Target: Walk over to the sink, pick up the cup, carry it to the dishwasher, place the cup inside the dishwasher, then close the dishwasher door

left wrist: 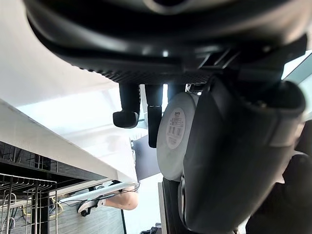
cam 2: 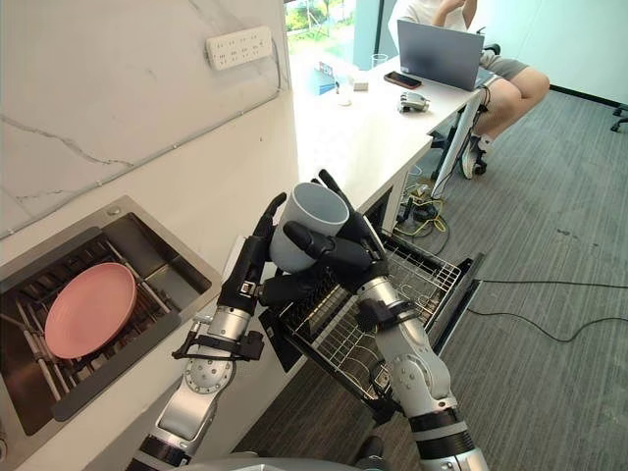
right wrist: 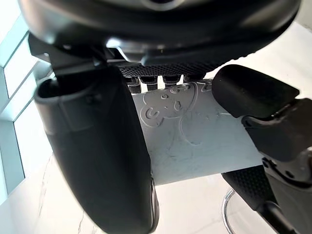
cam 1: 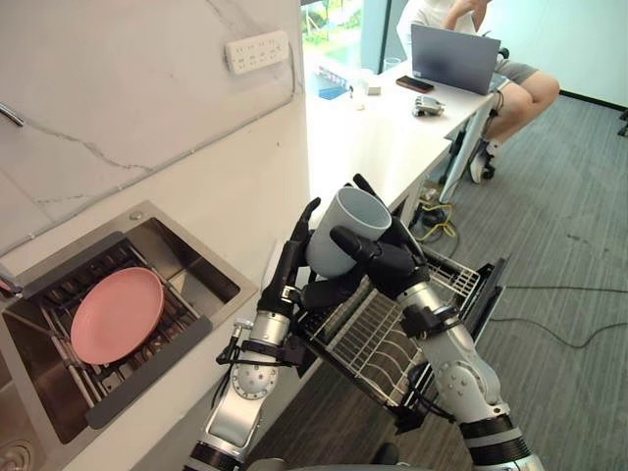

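- right hand [cam 1: 388,260]: open round the cup [cam 1: 343,231] from the robot's right, with the thumb across the near wall and the fingers behind. its own wrist view shows the embossed wall of the cup between the open thumb and fingers, which are about to close.
- left hand [cam 1: 292,267]: a grasp, low on the cup. its fingers run straight up the cup's left side and the thumb reaches under the base. the left wrist view shows the stickered bottom of the cup sitting between them.
- the cup is up in the air between both hands. it is roughly upright, with its long axis leaning so the open mouth faces up and a little away from the robot.
- the relation that matters: the wire rack [cam 1: 378,334] is pulled out directly below the cup and runs off to the robot's right. judged from this, the move is downward, and the right hand is the nearer, but the left is the firmer holder for now. the left would have to come off first.
- the open dishwasher door [cam 2: 456,299] lies beyond the rack.
- to the left, the sink [cam 1: 196,265] holds a pink plate [cam 1: 116,314], well apart from the cup.
- farther off: a wall socket strip [cam 1: 257,51], a white desk [cam 1: 373,137] with a laptop [cam 1: 454,57], and a seated person [cam 1: 510,78].
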Motion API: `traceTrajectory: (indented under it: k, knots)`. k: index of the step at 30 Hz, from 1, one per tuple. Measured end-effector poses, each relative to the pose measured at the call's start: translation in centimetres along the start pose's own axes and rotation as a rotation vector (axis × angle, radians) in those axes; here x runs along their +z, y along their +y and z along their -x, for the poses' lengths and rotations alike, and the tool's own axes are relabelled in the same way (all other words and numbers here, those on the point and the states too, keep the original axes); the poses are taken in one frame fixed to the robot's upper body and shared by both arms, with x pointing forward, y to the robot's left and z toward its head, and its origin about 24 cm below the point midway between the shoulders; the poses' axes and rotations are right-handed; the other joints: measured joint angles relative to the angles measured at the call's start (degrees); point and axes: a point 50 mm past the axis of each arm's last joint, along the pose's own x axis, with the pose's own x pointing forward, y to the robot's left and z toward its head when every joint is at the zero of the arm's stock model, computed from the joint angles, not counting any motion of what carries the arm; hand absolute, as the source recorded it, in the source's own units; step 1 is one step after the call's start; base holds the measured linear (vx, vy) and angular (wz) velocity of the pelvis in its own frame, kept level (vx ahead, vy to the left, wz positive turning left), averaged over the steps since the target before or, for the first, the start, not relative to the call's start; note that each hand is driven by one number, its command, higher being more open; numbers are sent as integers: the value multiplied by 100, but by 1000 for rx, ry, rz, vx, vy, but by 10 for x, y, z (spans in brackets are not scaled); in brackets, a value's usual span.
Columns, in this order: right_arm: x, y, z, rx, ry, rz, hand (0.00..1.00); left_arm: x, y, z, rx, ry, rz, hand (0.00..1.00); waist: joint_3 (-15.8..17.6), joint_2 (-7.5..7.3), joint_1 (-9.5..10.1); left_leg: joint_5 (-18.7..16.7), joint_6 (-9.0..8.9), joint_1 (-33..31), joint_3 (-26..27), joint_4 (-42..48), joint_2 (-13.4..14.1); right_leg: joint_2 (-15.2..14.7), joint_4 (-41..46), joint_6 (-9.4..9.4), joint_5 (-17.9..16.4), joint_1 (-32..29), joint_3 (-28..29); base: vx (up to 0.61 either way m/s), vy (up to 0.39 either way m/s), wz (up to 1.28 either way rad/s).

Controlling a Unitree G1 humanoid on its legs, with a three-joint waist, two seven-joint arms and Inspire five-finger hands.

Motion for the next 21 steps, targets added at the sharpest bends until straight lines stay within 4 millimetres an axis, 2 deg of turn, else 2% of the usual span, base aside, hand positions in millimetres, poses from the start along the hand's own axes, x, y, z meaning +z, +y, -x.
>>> traceTrajectory:
  k: [14, 15, 21]
  knots:
    - [6, 7, -10, -12, -51, 73, 0, 8, 0, -3, 6, -33, 45, 0, -13, 1, 59, 0, 0, -11, -20, 5, -4, -4, 0, 0, 0, 0, -15, 0, 0, 0]
    - [6, 8, -10, -12, -58, 87, 0, 8, 0, -3, 7, -32, 59, 100, -15, 1, 70, 0, 0, -11, -20, 6, -4, -4, 0, 0, 0, 0, -15, 0, 0, 0]
    - [10, 10, -14, -71, -123, 77, 0, 9, -9, -2, -30, -31, 93, 100, -20, 1, 89, 1, 0, -12, -20, 6, -6, -5, 0, 0, 0, 0, -15, 0, 0, 0]
